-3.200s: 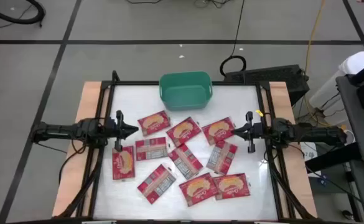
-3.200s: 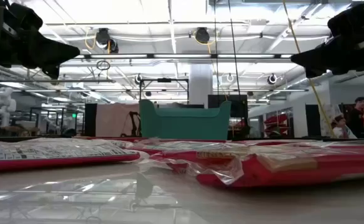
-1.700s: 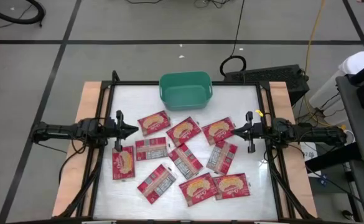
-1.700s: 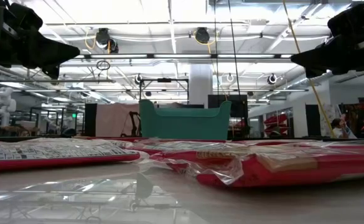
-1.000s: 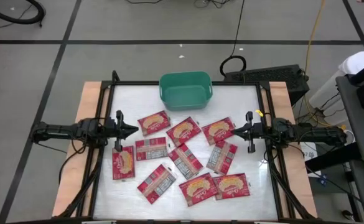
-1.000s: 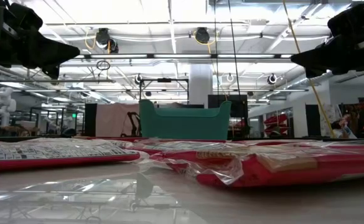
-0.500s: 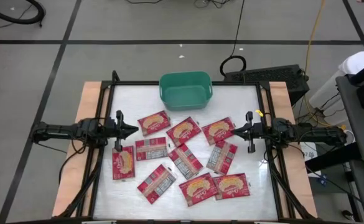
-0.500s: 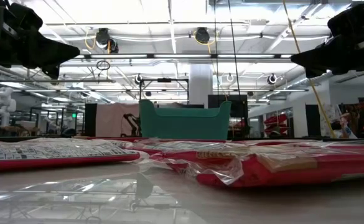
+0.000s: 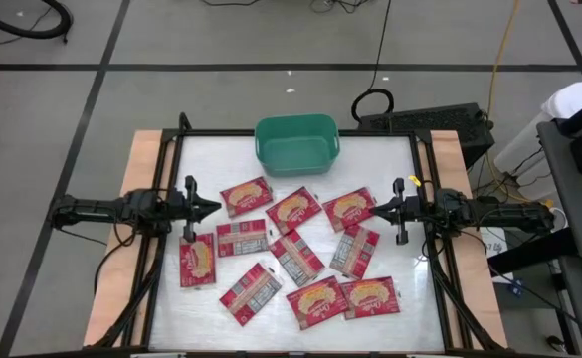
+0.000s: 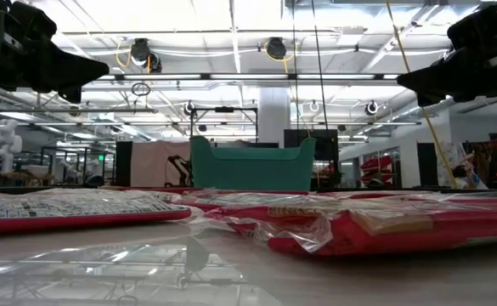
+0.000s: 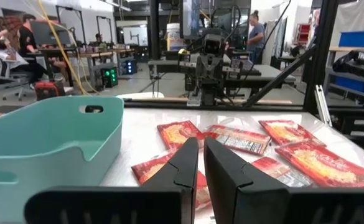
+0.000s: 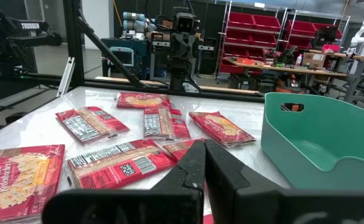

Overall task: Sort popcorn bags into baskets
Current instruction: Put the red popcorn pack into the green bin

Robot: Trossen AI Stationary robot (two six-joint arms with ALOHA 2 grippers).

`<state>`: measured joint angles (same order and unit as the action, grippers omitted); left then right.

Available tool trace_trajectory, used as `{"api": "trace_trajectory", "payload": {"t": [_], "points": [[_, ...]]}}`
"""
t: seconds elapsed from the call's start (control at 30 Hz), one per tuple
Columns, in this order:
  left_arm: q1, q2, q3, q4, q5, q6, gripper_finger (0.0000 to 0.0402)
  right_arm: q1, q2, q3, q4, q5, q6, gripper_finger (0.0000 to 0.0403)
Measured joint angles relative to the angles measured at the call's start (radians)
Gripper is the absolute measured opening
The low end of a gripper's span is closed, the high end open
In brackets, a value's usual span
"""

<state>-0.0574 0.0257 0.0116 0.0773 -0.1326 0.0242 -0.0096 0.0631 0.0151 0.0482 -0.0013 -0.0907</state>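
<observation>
My left gripper point(image 9: 214, 207) hangs above the table point(image 9: 390, 159) at its left edge, fingers drawn nearly together with only a thin slit between them and nothing held; my right gripper point(image 9: 375, 210) faces it from the opposite edge, fingers pressed fully together and equally empty. Between my two claws lie the popcorn bags point(image 9: 292, 211), red packets scattered flat on the white surface, some showing the yellow popcorn picture, others the grey printed panel; one picture-side packet point(image 9: 197, 261) lies just below and beside my left claw, another point(image 9: 349, 208) just ahead of my right fingertips. The teal basket point(image 9: 296, 144) stands at the far edge of the table, ahead of and between both claws, well apart from either, with no packet inside that I can see.
</observation>
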Motion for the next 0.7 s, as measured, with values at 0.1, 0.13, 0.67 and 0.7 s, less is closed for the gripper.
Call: {"api": "trace_trajectory", "payload": {"t": [0.1, 0.13, 0.67, 0.7], "points": [[0.0, 0.0, 0.0, 0.008, 0.0, -0.011, 0.0033, 0.0, 0.0, 0.0, 0.0, 0.0, 0.0, 0.0], [0.0, 0.0, -0.001, 0.023, 0.0, -0.04, 0.0033, 0.0, 0.0, 0.0, 0.0, 0.0, 0.0, 0.0], [0.0, 0.2, 0.351, 0.254, -0.178, -0.112, 0.0033, 0.0, 0.0, 0.0, 0.0, 0.0, 0.0, 0.0], [0.0, 0.224, 0.393, 0.221, -0.184, -0.095, 0.0033, 0.0, 0.0, 0.0, 0.0, 0.0, 0.0, 0.0]]}}
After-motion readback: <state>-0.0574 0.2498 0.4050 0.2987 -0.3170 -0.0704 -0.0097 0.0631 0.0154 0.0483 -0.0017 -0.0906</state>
